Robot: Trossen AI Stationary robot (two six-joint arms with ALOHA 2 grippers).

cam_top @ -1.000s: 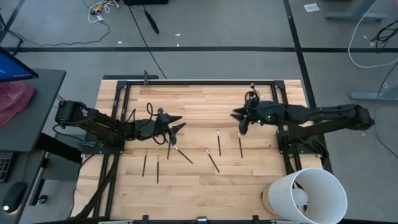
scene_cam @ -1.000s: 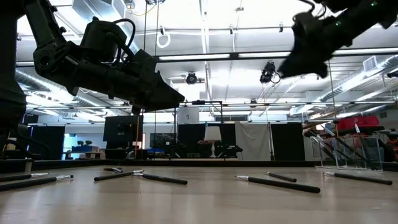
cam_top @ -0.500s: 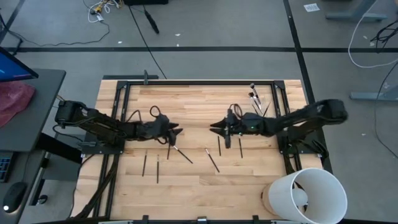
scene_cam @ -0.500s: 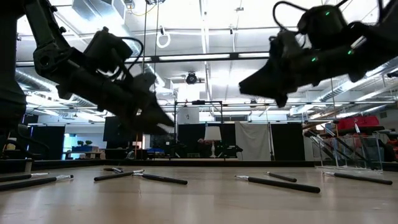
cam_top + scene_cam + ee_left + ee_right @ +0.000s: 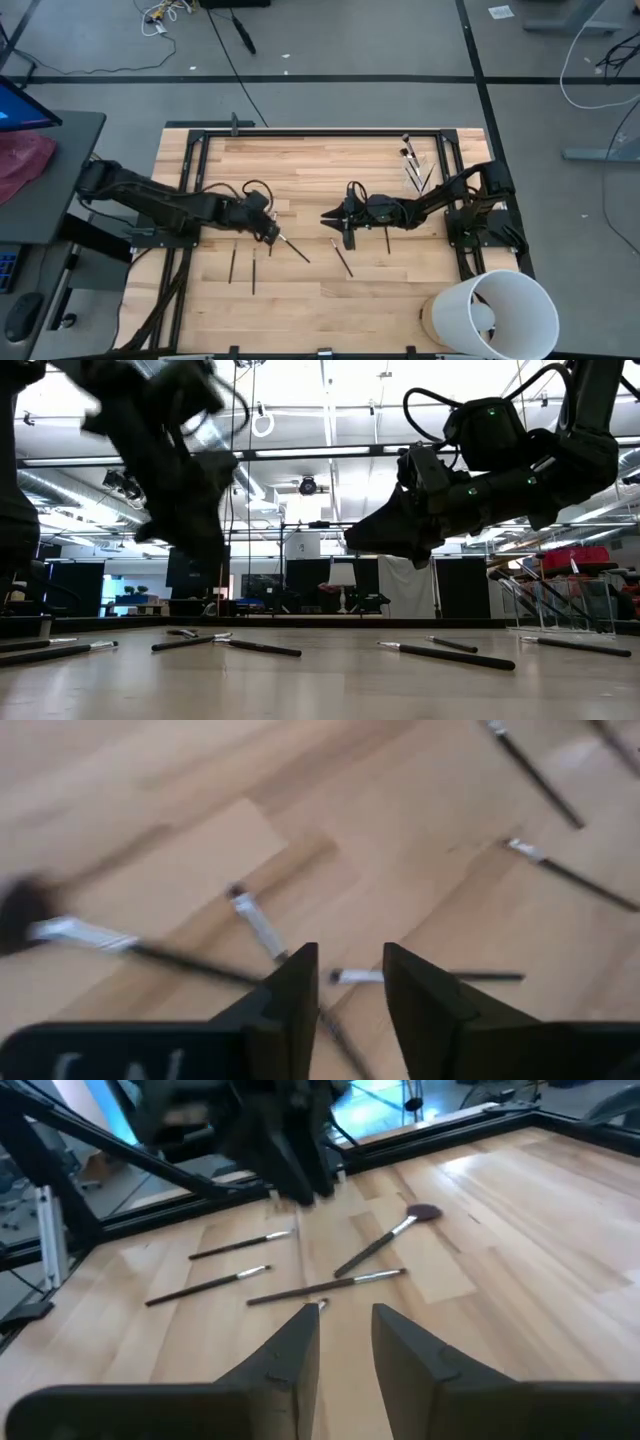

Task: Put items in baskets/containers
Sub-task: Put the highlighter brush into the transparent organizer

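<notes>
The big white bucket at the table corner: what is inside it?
In the high view, the white bucket shows a small white rounded thing inside it. No brush appears inside. Its near wall hides part of the bottom, so that part cannot be checked.

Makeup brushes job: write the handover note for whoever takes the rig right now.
Left gripper: open, empty, hanging over the left-middle of the wooden table, above a brush.
Right gripper: open, empty, over the table's middle, facing the left one.
Things: several slender dark-handled makeup brushes lie loose on the wood; a cluster of brushes sits by the far right rail. The clear plastic cup holds that cluster. Large white bucket stands at the near right corner.
Done: several brushes stand in the clear cup.
Left: pick and place every loose brush.
</notes>
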